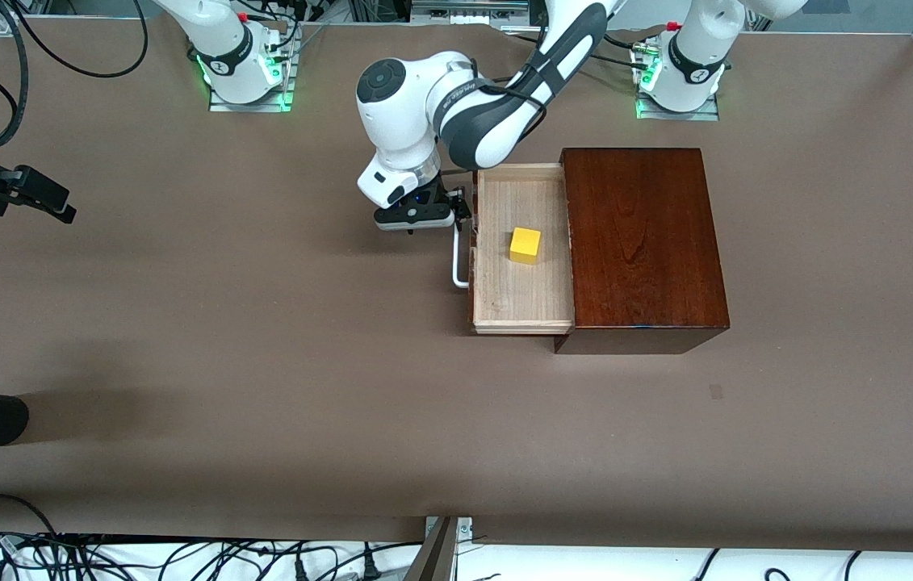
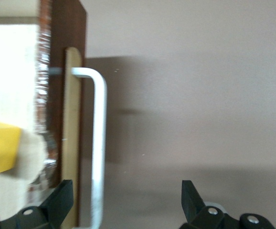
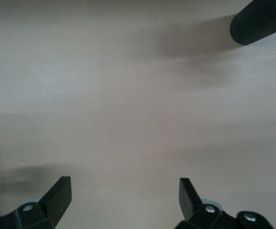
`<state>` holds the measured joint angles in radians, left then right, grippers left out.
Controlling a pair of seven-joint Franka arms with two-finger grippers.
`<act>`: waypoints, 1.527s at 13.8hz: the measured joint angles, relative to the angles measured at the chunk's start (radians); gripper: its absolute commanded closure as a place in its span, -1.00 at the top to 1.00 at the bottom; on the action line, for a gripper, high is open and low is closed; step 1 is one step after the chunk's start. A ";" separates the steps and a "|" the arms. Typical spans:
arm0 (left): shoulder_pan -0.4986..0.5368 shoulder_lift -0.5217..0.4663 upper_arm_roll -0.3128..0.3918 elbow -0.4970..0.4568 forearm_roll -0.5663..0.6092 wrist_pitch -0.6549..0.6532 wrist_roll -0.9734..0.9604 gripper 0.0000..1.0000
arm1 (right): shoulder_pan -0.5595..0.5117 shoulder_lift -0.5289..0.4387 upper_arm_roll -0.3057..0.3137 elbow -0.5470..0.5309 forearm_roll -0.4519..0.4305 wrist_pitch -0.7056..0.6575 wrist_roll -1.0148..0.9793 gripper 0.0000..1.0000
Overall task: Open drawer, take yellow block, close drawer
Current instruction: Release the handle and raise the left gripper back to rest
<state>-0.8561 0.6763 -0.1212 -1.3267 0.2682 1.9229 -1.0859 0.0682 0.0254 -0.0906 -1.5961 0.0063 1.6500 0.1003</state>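
Front view shows the yellow block (image 1: 525, 244) lying in the pulled-out drawer (image 1: 504, 298), apart from its walls, so it is reachable from above. At the block's nine o'clock, the white handle (image 1: 460, 258) stands on the drawer's front panel. The left gripper (image 1: 462, 216) hovers by that handle with fingers spread wide, holding nothing; likely it has let go and must shift over the block. At three o'clock sits the mahogany box (image 1: 642, 234). The right gripper (image 1: 60, 211) waits, wide and empty, over the brown table (image 1: 262, 363) at the right arm's end.
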 measured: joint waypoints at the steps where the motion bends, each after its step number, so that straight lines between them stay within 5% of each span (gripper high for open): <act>1: 0.006 -0.021 0.000 0.003 -0.020 -0.025 0.000 1.00 | 0.000 0.001 0.000 0.003 0.000 -0.003 0.006 1.00; 4: 0.087 -0.116 -0.007 0.010 -0.095 -0.117 -0.001 1.00 | 0.000 0.003 0.002 0.005 0.000 -0.006 0.013 1.00; 9: 0.384 -0.274 -0.090 0.008 -0.143 -0.280 0.080 1.00 | 0.003 0.006 0.011 0.005 0.014 -0.008 0.014 1.00; 13: 0.461 -0.373 -0.072 0.000 -0.155 -0.394 0.271 1.00 | 0.051 0.007 0.080 0.006 0.017 -0.009 0.016 1.00; 19: 0.491 -0.559 0.264 -0.103 -0.252 -0.443 0.771 1.00 | 0.235 0.049 0.105 0.007 0.069 -0.008 0.028 1.00; 21: 0.527 -0.600 0.318 -0.145 -0.259 -0.443 0.892 1.00 | 0.285 0.075 0.105 0.008 0.116 -0.002 0.029 1.00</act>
<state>-0.3287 0.0762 0.1968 -1.4717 0.0088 1.4801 -0.1940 0.3537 0.1002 0.0146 -1.5880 0.1223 1.6480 0.1290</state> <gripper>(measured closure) 0.000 0.000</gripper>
